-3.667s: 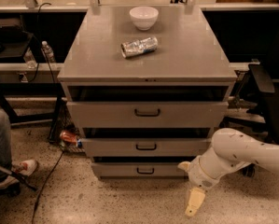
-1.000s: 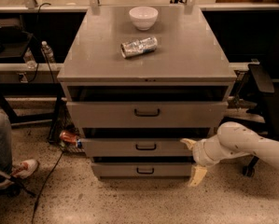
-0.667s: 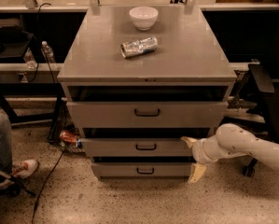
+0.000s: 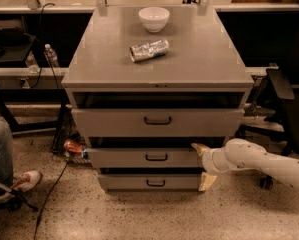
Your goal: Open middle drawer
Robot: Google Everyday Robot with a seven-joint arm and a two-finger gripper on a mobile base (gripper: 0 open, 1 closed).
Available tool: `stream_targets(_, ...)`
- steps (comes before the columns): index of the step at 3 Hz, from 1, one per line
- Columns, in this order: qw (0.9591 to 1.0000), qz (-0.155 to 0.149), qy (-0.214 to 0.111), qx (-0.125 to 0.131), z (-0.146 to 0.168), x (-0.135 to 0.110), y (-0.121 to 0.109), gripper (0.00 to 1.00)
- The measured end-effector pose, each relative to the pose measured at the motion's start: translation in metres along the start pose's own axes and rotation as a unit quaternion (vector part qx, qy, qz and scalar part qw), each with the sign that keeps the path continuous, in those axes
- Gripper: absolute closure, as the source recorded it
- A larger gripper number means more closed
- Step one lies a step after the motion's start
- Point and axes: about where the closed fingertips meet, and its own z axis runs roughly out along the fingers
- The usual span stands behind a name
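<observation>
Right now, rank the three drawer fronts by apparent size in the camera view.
Largest: top drawer.
Then: middle drawer.
Smallest: bottom drawer.
The gripper is by the middle drawer's right end.

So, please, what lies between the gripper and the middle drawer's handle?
Only bare front of the middle drawer, in the camera view; the gripper is at its right end.

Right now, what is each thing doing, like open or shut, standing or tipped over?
middle drawer: not pulled out, no inside showing.
top drawer: not pulled out.
bottom drawer: not pulled out.
gripper: open, at the middle drawer's right end.
can: lying on its side on the cabinet top.
bowl: upright.
</observation>
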Motion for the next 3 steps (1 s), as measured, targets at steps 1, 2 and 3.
stream_targets(1,0.9998,-0.012,0.005,0.014,0.01,0.002,-0.006,0.0)
stream_targets(2,0.9997,-0.011,0.0,0.024,0.028,0.006,-0.015,0.0)
stream_targets(3,0.9996,-0.006,-0.007,0.026,0.038,0.009,-0.02,0.0)
